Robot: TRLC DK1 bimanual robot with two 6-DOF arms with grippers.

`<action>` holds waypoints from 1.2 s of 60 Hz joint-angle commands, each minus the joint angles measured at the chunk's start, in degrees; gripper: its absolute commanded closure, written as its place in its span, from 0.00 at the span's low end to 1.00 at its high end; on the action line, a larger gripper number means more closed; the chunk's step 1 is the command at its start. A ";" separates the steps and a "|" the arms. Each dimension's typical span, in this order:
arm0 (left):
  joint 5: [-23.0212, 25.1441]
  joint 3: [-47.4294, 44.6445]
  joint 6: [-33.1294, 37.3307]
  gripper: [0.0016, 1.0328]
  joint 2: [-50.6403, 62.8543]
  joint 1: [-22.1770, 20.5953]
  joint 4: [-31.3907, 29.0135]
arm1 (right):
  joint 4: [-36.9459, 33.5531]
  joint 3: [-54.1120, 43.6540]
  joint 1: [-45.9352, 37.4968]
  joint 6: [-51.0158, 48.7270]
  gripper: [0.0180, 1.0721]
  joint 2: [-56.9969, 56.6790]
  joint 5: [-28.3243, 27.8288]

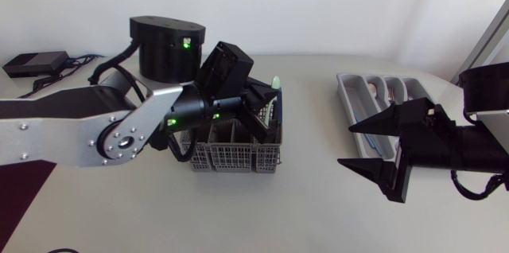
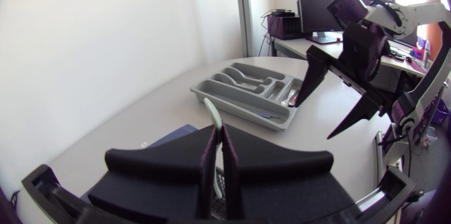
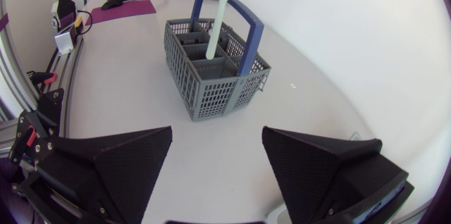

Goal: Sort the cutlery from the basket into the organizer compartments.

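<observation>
Above the grey slotted plastic basket [image 1: 231,156], the slim pale-green plastic utensil [image 3: 218,27] is pinched near its handle tip by the closed left gripper [image 2: 218,139] and is judged light, stiff and slippery.

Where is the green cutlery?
Head view, left of middle: the pale green cutlery piece is above the grey basket, pinched in the left gripper.

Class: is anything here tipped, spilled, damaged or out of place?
Nothing stands out. The basket stands upright, the organizer lies flat, and the pale green utensil rising from the basket is gripped by the left gripper.
</observation>
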 commanded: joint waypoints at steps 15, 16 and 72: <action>17.63 5.10 -0.48 0.97 -2.23 -1.62 -6.72 | 6.66 3.21 4.97 11.43 0.13 0.74 -0.99; 18.78 5.19 -0.21 0.97 -2.23 -1.71 -6.99 | 6.74 3.30 5.41 11.96 0.13 1.01 -0.99; 36.53 8.44 3.65 0.97 0.75 1.72 -13.67 | 7.01 3.91 20.00 20.31 0.78 -3.30 -1.34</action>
